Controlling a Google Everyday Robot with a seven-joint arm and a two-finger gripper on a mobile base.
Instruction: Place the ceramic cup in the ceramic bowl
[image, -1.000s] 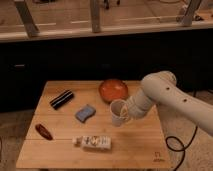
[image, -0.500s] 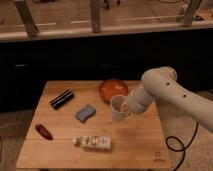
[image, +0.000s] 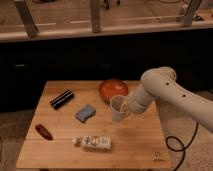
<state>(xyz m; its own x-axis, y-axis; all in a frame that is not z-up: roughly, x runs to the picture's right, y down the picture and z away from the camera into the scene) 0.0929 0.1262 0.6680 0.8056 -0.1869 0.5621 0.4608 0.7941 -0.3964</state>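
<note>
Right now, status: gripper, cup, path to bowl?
Gripper shut on ceramic cup, lifted. Cup tilted, just in front of ceramic bowl, not yet in it. Nothing between them.

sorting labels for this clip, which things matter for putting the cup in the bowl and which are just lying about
Job in hand:
- ceramic cup, gripped by the end effector just in front of the bowl
- ceramic bowl, near the table's back edge

Lying about, left of the cup:
- black bar
- blue sponge
- dark red item
- white packet

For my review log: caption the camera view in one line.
The gripper, shut on the ceramic cup, holds it close beside the ceramic bowl.
</note>
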